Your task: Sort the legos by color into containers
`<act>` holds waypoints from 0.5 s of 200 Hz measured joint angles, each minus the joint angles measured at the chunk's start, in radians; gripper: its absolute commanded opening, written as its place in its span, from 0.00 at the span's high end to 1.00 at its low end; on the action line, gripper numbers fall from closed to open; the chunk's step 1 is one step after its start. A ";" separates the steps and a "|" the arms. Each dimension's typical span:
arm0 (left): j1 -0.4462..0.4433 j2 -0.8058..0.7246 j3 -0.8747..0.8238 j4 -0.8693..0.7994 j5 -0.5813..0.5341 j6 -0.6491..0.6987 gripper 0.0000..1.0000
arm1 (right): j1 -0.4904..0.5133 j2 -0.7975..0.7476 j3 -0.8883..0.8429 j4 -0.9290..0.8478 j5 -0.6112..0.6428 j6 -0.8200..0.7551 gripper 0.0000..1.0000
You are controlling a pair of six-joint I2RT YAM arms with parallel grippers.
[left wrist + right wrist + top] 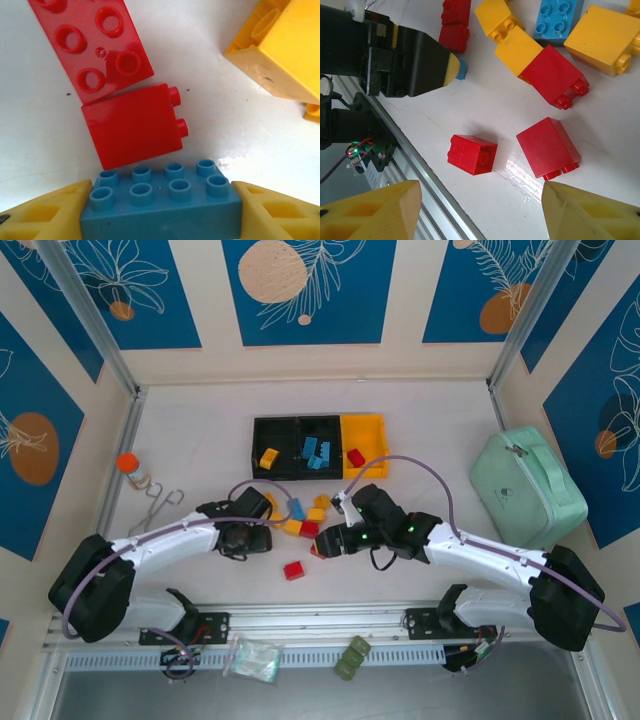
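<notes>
Legos: glossy studded plastic bricks, red, blue and yellow-orange

— We get bright, even light from above the table; the legos cast only short, soft shadows on it.
— Agreed. We also catch small glare patches on the table in both wrist views, and the closest things look slightly soft.

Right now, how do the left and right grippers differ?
The left gripper is closed on a blue lego, gripping its two ends; the right gripper is open and holds nothing. The left looks close to the table; the right looks higher, with two red legos lying below it. Both have yellow fingers.
</notes>
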 measured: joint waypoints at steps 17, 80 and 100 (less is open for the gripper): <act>-0.002 -0.028 0.033 -0.031 0.000 0.001 0.45 | -0.011 -0.010 0.000 -0.001 0.000 0.000 0.35; -0.003 0.057 0.296 -0.050 0.000 0.076 0.45 | -0.121 -0.151 -0.008 -0.035 0.017 0.016 0.35; -0.003 0.156 0.415 -0.046 0.000 0.111 0.45 | -0.180 -0.185 -0.022 -0.068 0.023 0.023 0.35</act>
